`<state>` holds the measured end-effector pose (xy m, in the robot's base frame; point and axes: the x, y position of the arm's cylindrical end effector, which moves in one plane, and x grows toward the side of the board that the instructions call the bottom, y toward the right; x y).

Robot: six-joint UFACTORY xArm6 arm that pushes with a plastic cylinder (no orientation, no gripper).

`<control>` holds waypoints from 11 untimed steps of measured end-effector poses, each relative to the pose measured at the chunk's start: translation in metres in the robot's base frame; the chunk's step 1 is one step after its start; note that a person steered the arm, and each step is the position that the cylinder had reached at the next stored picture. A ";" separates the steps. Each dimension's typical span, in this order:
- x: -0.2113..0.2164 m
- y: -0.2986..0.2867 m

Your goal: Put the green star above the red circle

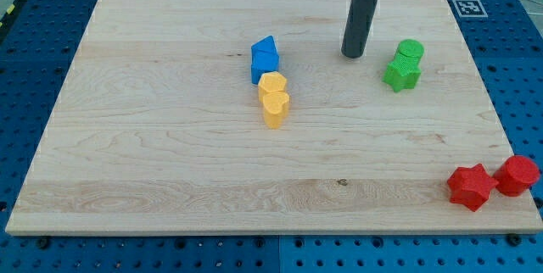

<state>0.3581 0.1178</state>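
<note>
The green star (400, 75) lies at the view's upper right, touching a green round block (410, 52) just above it. The red circle (517, 175) sits at the board's lower right corner, with a red star (471, 186) touching its left side. My tip (353, 54) rests on the board to the left of the green star and a little above it, with a small gap between them.
A blue block (265, 58) stands near the board's middle, with a yellow block (271, 84) and a yellow heart (275, 108) in a line below it. The wooden board's (170, 137) right edge runs close to the red blocks.
</note>
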 end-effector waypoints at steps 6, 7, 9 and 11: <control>0.023 0.040; 0.023 0.041; 0.032 0.056; 0.042 0.056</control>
<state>0.3997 0.1742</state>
